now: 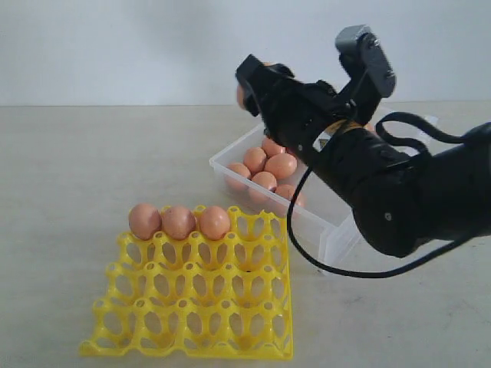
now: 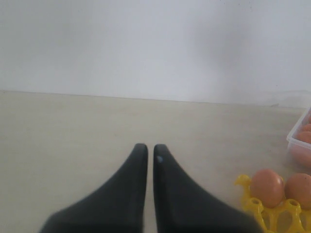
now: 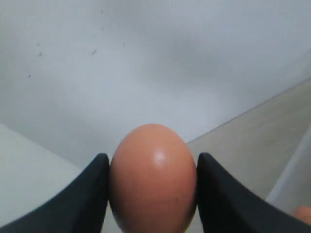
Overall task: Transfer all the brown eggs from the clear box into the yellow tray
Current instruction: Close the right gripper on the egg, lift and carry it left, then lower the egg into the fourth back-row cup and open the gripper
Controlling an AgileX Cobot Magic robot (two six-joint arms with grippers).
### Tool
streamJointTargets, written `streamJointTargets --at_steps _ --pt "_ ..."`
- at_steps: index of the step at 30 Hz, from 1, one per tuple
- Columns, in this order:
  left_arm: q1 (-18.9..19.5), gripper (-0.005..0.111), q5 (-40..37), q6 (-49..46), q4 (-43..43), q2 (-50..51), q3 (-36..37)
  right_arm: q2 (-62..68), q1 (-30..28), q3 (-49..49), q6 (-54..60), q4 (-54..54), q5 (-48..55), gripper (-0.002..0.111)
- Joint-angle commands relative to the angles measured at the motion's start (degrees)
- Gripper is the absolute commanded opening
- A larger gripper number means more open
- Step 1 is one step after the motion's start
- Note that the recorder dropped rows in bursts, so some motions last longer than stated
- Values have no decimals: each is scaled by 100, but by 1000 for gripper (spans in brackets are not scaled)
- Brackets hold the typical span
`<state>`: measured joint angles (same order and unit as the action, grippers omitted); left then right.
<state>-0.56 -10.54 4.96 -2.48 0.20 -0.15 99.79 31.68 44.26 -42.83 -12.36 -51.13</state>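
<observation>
A: What is surrounding everything?
B: A pale wall [image 1: 115, 46] is rising behind a beige table [image 1: 77, 169]. One clear box [image 1: 230, 162] is sitting at frame centre, one yellow tray [image 1: 192, 307] at lower left.
A: And counting?
B: Six brown eggs [image 1: 265, 165] are showing in the box, with the arm covering the rest of it. Three are sitting along the tray's top row. The right gripper [image 1: 247, 84] is clamping one egg [image 3: 153, 177] at upper centre, and the left gripper [image 2: 150, 148] is resting closed and empty.

A pale beige surface [image 1: 77, 169] fills the lower part of the scene, matte and smooth, with faint darker streaks here and there. Behind it rises a plain white wall [image 1: 115, 46], which meets the surface's far edge in a straight horizontal line. The right wrist view shows a few tiny dark specks on the wall.
</observation>
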Motion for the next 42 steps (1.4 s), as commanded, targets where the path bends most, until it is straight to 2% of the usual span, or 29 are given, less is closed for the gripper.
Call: streamJointTargets --at_steps 1,4,9,15,23,42 --pt "32 4 26 -3 5 -20 15 509 -501 352 -1960 3214 -553 0" --pt "32 4 26 -3 5 -20 15 609 -948 572 -2507 4705 -466 0" --pt "32 4 26 -3 5 -20 15 599 -1567 649 -2650 6291 -11 0" --pt "32 4 26 -3 5 -20 15 599 -1601 649 -2764 8399 638 0" --pt "32 4 26 -3 5 -20 15 599 -1570 652 -2341 8424 1835 0" --pt "32 4 26 -3 5 -20 15 958 -1570 867 -1999 8223 1636 0"
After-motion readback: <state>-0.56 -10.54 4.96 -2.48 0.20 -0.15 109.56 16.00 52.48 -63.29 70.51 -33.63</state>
